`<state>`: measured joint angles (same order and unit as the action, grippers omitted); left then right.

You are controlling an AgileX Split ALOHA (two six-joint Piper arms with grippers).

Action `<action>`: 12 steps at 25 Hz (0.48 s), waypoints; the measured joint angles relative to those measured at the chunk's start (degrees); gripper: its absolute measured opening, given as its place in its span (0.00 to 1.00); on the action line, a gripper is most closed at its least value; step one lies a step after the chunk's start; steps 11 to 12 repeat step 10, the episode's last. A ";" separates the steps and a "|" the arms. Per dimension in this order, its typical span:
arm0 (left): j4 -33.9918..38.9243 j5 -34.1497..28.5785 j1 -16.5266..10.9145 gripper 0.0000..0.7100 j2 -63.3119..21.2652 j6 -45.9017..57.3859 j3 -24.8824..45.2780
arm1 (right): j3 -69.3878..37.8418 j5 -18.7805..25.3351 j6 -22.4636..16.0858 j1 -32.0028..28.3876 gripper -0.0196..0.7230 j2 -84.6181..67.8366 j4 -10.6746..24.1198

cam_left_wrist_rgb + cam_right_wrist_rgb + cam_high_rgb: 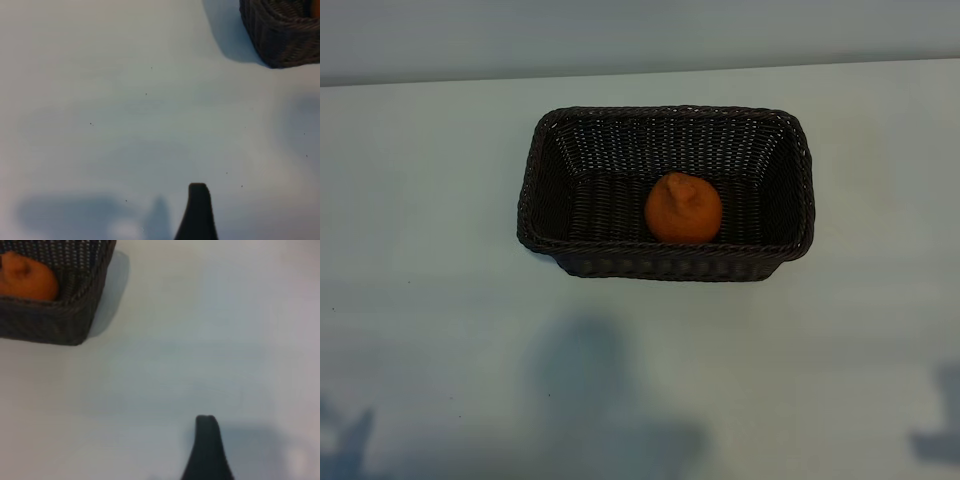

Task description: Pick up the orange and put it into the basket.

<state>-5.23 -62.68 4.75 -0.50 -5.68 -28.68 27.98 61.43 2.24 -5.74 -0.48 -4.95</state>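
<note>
The orange (683, 208) lies inside the dark woven basket (790, 190), against its near wall, right of the middle, with its knob up. The right wrist view catches a basket corner (60, 325) with the orange (27, 280) behind the wall. The left wrist view shows another basket corner (285, 40) and a sliver of the orange. Of my left gripper just one dark fingertip (198, 200) shows, over bare table, holding nothing. My right gripper likewise shows one fingertip (206, 435) over bare table, away from the basket. Neither arm appears in the exterior view.
The basket stands mid-table on a pale tabletop (440, 250). The table's far edge (640, 72) runs behind it. Arm shadows (600, 400) fall on the near part of the table.
</note>
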 joint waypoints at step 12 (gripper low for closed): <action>0.00 0.00 0.00 0.83 0.00 0.00 0.00 | 0.00 -0.05 0.00 0.00 0.71 0.00 -1.17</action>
